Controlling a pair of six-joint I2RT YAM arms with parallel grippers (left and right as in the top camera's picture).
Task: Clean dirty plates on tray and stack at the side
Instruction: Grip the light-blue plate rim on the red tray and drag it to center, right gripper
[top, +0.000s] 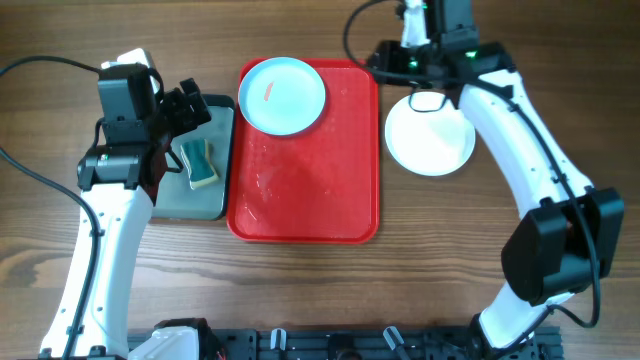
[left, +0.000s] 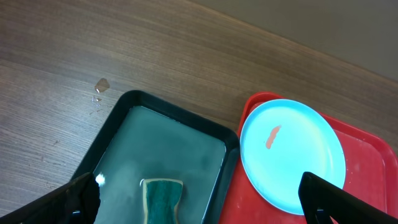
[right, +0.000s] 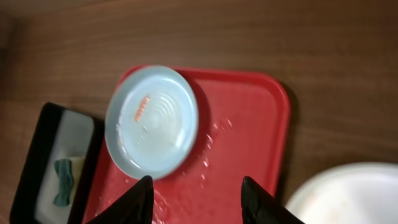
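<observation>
Status: one pale turquoise plate is left on the red tray, tucked into the far left corner, with a reddish smear on its face. So it is not clean yet. The white plate sits on the counter just right of the tray; I can't tell if anything is stacked under it.

My left end effector hangs over the black-rimmed pan, jaws fully spread and empty, near the sponge. My right end effector hovers by the tray's far right corner, fingers apart, nothing between them.

Handling guess: the plate is stiff, shallow and probably light, with a glossy face. The tray bottom looks wet, so I expect slip (a flat pinch on the face won't hold). I'd take it at the rim, one finger under the lip and one on top. The edge facing the tray's middle is best, because the tray wall crowds the corner side. The material could be brittle, so I'd set it down softly rather than drop it on the stack. The sponge is soft and soaked and will squash under a grip.
</observation>
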